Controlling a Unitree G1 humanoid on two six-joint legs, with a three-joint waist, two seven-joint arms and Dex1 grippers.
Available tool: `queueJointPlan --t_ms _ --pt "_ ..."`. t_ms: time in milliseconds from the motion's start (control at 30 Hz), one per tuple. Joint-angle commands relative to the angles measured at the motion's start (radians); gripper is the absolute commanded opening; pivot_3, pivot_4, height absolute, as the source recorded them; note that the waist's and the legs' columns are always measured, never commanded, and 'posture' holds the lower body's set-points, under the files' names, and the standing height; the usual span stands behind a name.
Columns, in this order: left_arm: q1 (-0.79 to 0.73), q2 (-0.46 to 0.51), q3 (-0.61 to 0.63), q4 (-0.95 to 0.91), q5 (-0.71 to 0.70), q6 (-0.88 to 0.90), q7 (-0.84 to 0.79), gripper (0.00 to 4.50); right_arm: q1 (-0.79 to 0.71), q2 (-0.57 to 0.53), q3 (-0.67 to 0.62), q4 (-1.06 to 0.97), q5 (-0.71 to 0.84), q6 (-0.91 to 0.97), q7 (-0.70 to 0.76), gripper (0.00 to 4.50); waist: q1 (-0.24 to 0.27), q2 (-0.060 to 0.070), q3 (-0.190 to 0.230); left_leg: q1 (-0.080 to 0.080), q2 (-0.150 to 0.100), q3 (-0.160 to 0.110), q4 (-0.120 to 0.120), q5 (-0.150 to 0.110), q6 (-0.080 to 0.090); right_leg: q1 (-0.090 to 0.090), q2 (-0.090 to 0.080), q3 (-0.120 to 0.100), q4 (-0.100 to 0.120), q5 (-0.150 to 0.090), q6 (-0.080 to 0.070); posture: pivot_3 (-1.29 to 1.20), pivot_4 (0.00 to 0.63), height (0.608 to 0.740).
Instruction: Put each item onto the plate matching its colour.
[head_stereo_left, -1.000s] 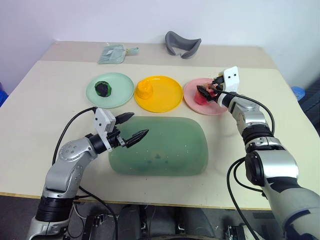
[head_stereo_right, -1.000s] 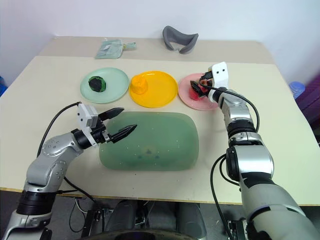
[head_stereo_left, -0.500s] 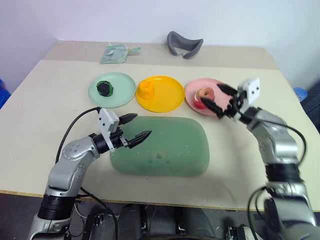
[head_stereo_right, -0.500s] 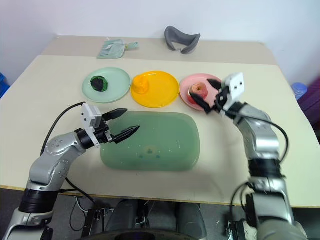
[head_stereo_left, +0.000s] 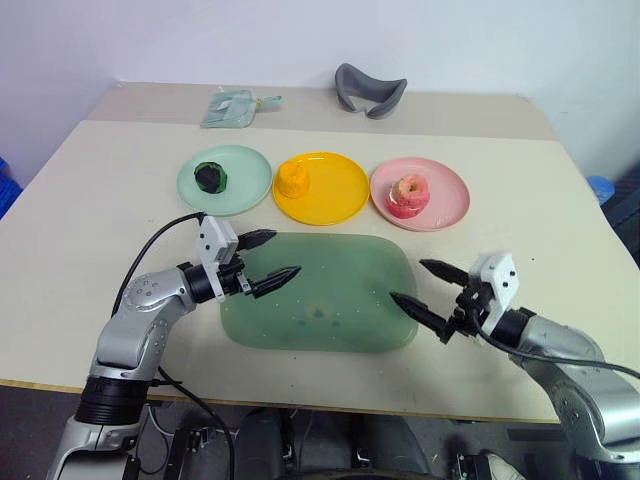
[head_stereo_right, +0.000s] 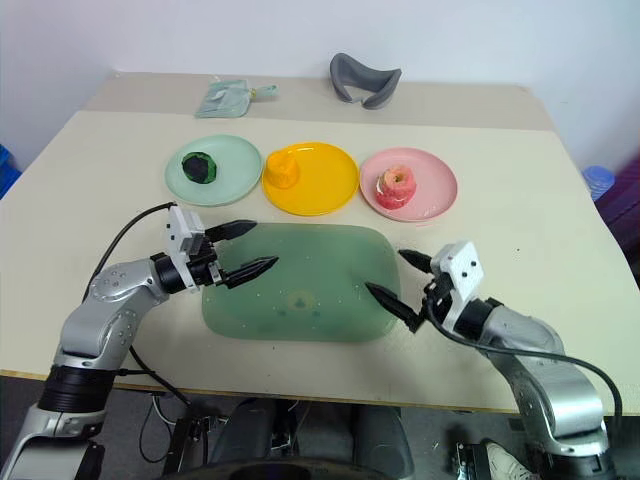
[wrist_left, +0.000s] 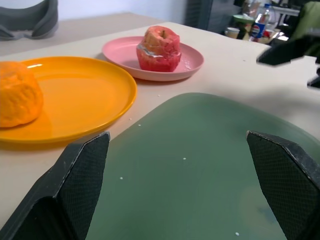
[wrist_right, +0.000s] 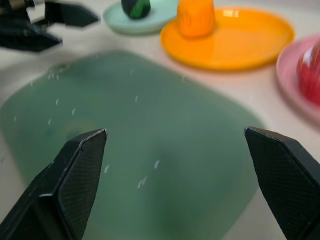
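Moved: right gripper withdrawn from pink plate to green mat, jaws open, empty | left gripper jaws open, empty | apple-like piece on pink plate; orange lump on yellow plate; dark ball on mint plate | step: sorting judged complete; no further placement called for.

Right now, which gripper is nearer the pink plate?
Right. The right gripper hangs open over the green mat's right edge, straight in front of the pink plate. The left gripper, also open, sits across the mat at its far left corner.
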Motion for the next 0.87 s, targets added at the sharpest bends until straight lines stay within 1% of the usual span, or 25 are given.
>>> queueJointPlan --t_ms 33,167,267,367,633,800,867 --pt "0.002 0.033 0.032 0.002 0.005 -0.042 -0.034 4.50 0.031 0.013 -0.009 -0.031 -0.002 -0.079 0.023 4.48 -0.002 0.000 0.000 0.000 0.000 0.000 0.000 0.000 0.000 0.000 0.000 0.000 0.000 0.000 0.000 0.00 0.150 0.740" --pt "0.015 0.079 0.077 0.014 -0.025 -0.079 -0.100 4.50 0.064 0.002 -0.024 -0.017 -0.013 -0.124 0.048 4.48 -0.002 0.000 0.000 0.000 0.000 0.000 0.000 0.000 0.000 0.000 0.000 0.000 0.000 0.000 0.000 0.00 0.150 0.740" --pt "0.044 0.123 0.112 0.002 -0.056 -0.070 -0.151 4.50 0.075 -0.014 0.010 0.009 -0.067 -0.164 0.065 4.48 -0.002 0.000 0.000 0.000 0.000 0.000 0.000 0.000 0.000 0.000 0.000 0.000 0.000 0.000 0.000 0.00 0.150 0.740" --pt "0.072 0.152 0.140 0.001 -0.057 -0.086 -0.177 4.50 0.070 -0.008 0.020 0.017 -0.055 -0.159 0.071 4.48 -0.001 0.000 0.000 0.000 0.000 0.000 0.000 0.000 0.000 0.000 0.000 0.000 0.000 0.000 0.000 0.00 0.150 0.740" --pt "0.117 0.148 0.169 -0.023 -0.059 -0.105 -0.174 4.50 0.044 -0.020 0.025 0.042 -0.045 -0.162 0.099 4.48 -0.001 0.000 0.000 0.000 0.000 0.000 0.000 0.000 0.000 0.000 0.000 0.000 0.000 0.000 0.000 0.00 0.150 0.740" --pt "0.170 0.147 0.180 -0.086 -0.058 -0.058 -0.103 4.50 0.054 -0.026 0.016 0.059 -0.059 -0.184 0.116 4.48 -0.001 0.000 0.000 0.000 0.000 0.000 0.000 0.000 0.000 0.000 0.000 0.000 0.000 0.000 0.000 0.00 0.150 0.740" --pt "0.197 0.176 0.170 -0.114 -0.061 -0.027 -0.120 4.50 0.050 -0.030 0.011 0.064 -0.053 -0.182 0.119 4.48 -0.001 0.000 0.000 0.000 0.000 0.000 0.000 0.000 0.000 0.000 0.000 0.000 0.000 0.000 0.000 0.00 0.150 0.740"
